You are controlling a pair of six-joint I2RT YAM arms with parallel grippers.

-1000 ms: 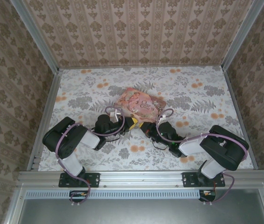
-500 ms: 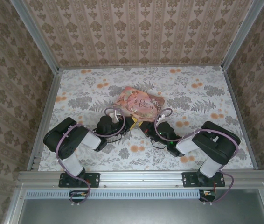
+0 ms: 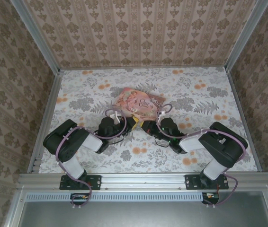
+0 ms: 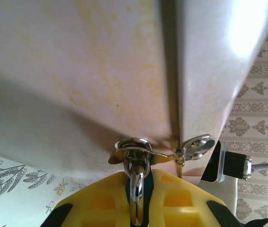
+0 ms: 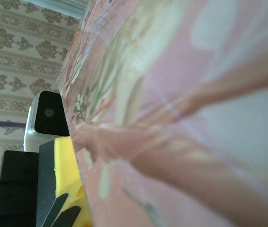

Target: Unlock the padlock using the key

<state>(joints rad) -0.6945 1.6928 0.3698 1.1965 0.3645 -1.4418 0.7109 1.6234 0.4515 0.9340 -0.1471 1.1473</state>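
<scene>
the left hand (image 4: 136, 187) is closed around the padlock (image 4: 135, 201), its yellow fingers (image 4: 101, 203) pinching either side of the shiny shackle at the bottom centre of the left wrist view; the lock's body is hidden between them. the shackle runs straight up the frame, along the hand's own axis, into the hasp (image 4: 133, 145) on the edge of the pink tin (image 4: 77, 71). in the top view the right hand (image 3: 149, 126) is shut, just right of the left hand, tip to tip at the tin's near edge over the surface (image 3: 195, 94); whether it holds a key i cannot tell. by my reading the key must come in from the right, across the shackle's line, and the keyhole's facing is hidden
</scene>
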